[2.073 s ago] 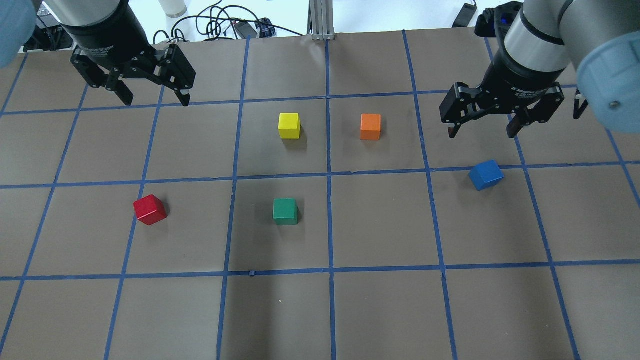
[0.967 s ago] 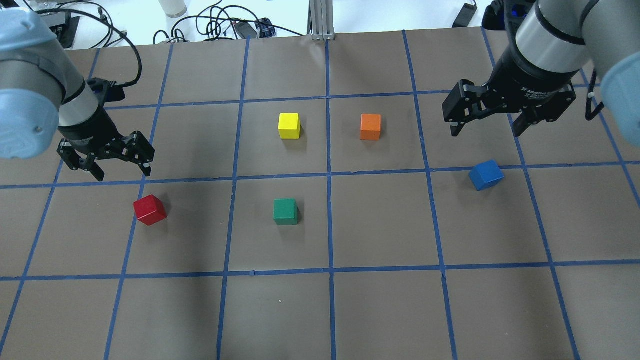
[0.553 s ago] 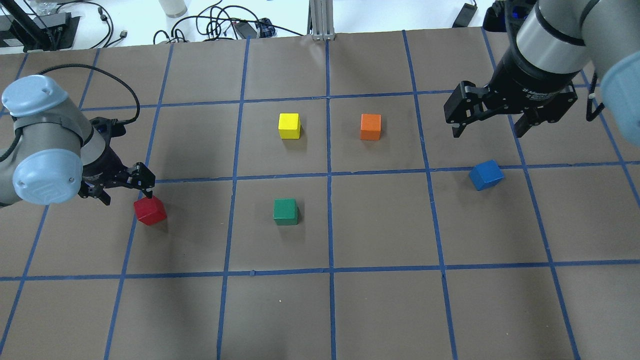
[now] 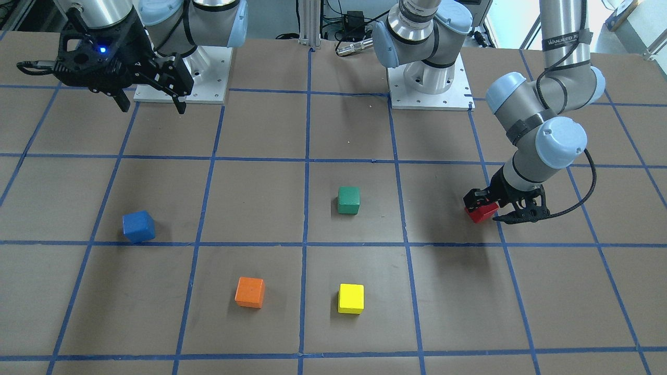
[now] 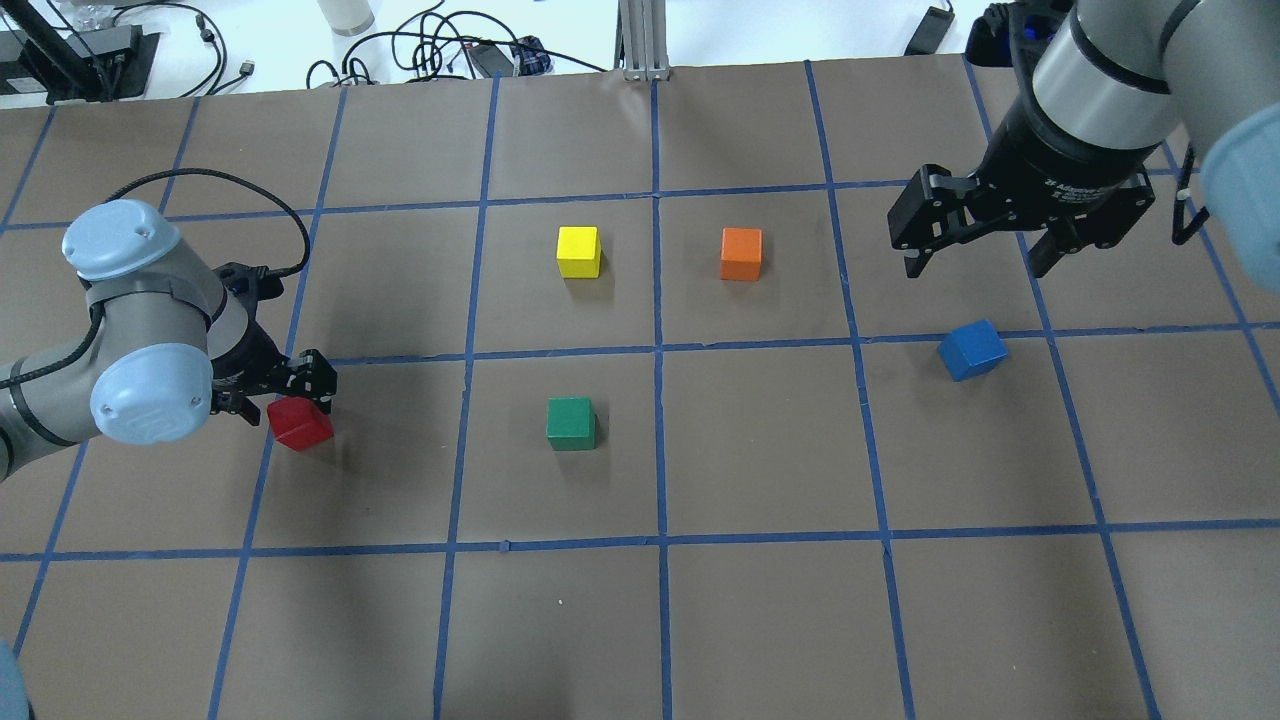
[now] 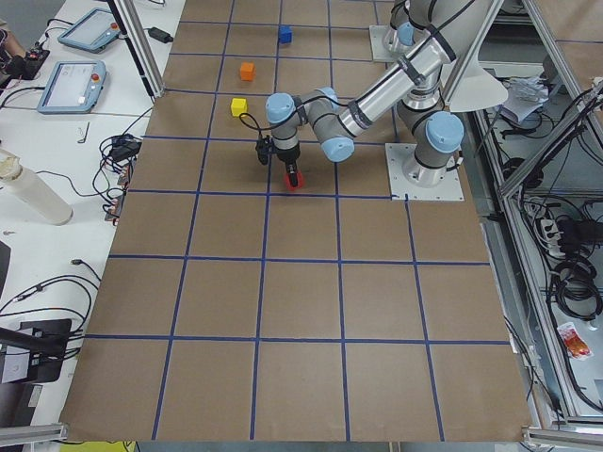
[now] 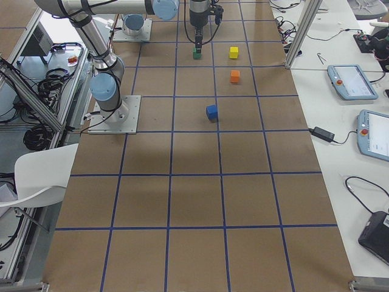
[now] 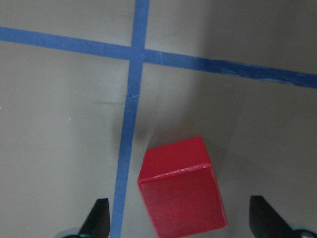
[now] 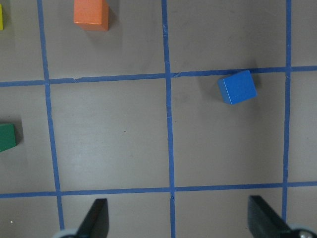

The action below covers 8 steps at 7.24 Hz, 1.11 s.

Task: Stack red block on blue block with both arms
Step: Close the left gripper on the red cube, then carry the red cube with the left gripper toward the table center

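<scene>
The red block (image 5: 300,425) lies at the table's left, beside a blue tape line; it also shows in the front view (image 4: 482,212) and the left wrist view (image 8: 183,188). My left gripper (image 5: 283,395) is open and low over it. Its fingertips (image 8: 99,218) stand on either side of the block, apart from it. The blue block (image 5: 972,350) lies turned at the right, and also shows in the front view (image 4: 138,226) and the right wrist view (image 9: 237,87). My right gripper (image 5: 980,262) is open and empty, raised beyond the blue block.
A green cube (image 5: 571,422) sits mid-table between the red and blue blocks. A yellow cube (image 5: 579,251) and an orange cube (image 5: 741,253) sit farther back. Blue tape lines grid the brown table (image 5: 760,620). Cables lie past the far edge.
My left arm has come down from the far left corner to the red block, and its open fingers now straddle it. My right gripper has barely moved. No block has shifted.
</scene>
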Motion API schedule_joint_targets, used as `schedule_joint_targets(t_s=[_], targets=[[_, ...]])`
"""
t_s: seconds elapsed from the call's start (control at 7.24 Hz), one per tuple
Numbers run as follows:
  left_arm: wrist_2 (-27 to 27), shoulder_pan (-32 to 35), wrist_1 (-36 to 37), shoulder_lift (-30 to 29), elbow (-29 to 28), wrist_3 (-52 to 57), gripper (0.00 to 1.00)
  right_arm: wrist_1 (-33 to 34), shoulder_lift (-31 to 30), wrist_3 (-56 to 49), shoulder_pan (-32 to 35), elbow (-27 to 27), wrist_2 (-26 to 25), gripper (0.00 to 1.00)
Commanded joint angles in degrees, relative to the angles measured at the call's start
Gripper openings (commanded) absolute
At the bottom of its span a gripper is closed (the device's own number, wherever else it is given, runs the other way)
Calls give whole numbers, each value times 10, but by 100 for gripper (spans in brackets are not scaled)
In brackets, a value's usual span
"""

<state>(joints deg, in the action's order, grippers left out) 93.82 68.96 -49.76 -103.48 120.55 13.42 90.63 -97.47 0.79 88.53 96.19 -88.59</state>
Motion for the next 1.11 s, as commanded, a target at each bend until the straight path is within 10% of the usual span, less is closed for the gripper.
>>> schedule_joint_targets(t_s=[0.0, 0.28, 0.69, 0.97], targets=[[5, 2, 19, -2, 4, 41, 0, -2, -1, 0, 0, 0, -2, 100], [2, 17, -20, 13, -32, 40, 0, -2, -1, 0, 0, 0, 1, 100], [-6, 197, -210, 19, -180, -109, 0, 1, 1, 0, 1, 0, 3, 100], [-59, 323, -209, -17, -236, -228, 0, 0, -1, 0, 1, 0, 0, 100]])
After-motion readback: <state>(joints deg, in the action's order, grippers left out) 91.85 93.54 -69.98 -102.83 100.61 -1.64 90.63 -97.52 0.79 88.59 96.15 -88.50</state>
